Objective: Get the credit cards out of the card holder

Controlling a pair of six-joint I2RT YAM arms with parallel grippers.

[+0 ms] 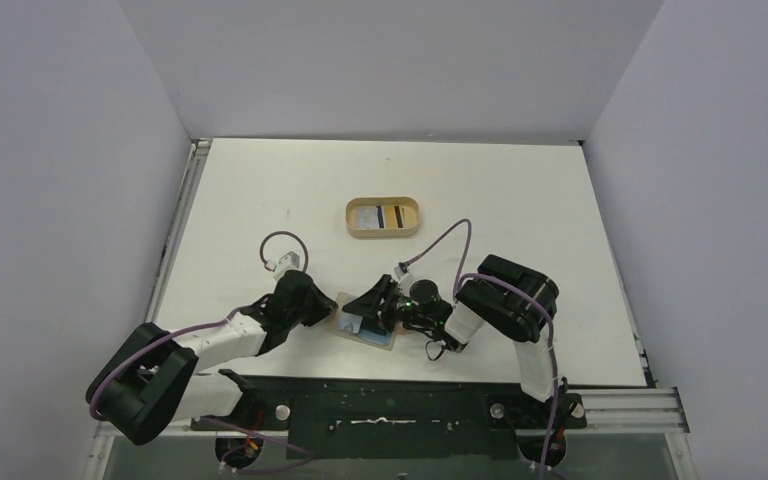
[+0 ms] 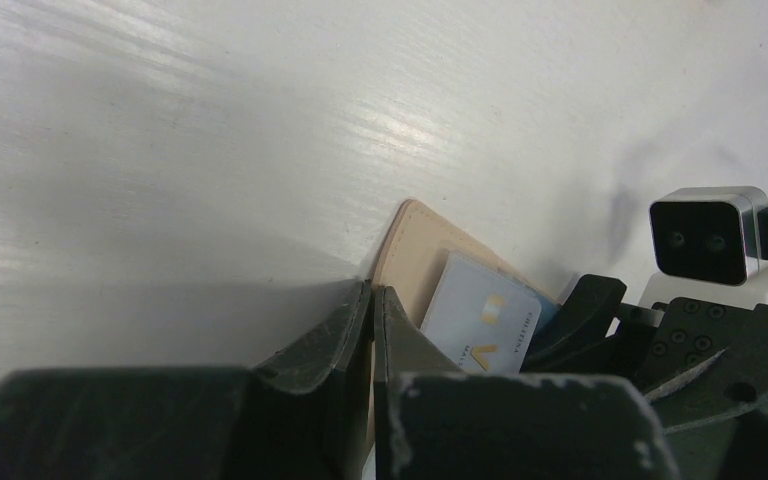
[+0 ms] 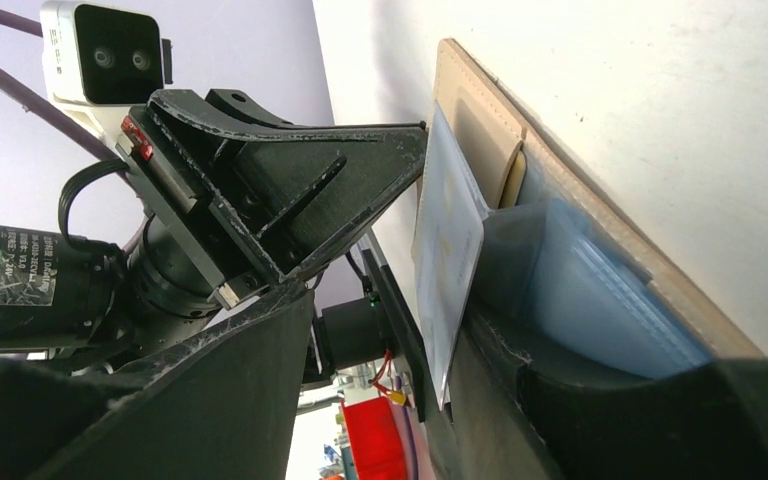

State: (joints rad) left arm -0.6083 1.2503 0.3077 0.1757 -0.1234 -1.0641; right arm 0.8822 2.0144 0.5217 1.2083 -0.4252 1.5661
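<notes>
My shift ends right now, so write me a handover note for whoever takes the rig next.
Left gripper: shut, apparently pinching the edge of the card holder on the table.
Right gripper: open, straddling a light blue card partly out of the holder.
Done: cards already lie in the tray.
Left: close on this card, pull it free, then check the holder for more.

A robotics lab test cell is shown: a flat white surface [image 1: 520, 190] is enclosed by plain pale partition walls [image 1: 60, 150], and two black-and-white robot arms [image 1: 220, 340] with purple cables [image 1: 440, 240] are bolted to a metal rail [image 1: 610, 405] along the bottom of the frame.
</notes>
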